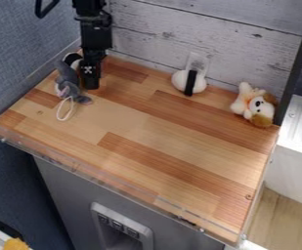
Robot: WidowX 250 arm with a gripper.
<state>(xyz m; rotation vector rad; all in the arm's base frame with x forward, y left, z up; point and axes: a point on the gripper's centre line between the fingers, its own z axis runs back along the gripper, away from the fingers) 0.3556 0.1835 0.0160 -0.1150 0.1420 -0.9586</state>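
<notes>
My tool (90, 84) is positioned at the upper left of the worktop (160, 129), directed downward and close to the wood surface. I cannot tell whether it is open or closed. The arm (96, 31) enters from the top edge, in front of the corner where the blue-grey wall (19, 58) meets the white plank wall (173, 29). Immediately beside my tool, on the side toward the blue-grey wall, is the grey toy (68, 82); contact between the two cannot be determined. A white cord loop (64, 109) extends from the toy toward the front edge. A black-and-white item (74, 59) is located behind the toy, partly hidden. Farther right, near the rear edge, is a white rounded item (180, 81) with an upright black strip (190, 83) across its front and a pale, translucent piece (197, 62) behind it. At the right rear corner, a cream-and-brown plush dog (261, 108), with orange at its neck, lies beside the black post (290, 83). A clear strip (75, 165) borders the front edge. Below that edge is a grey cabinet (72, 188) with a light-grey panel (121, 225).
</notes>
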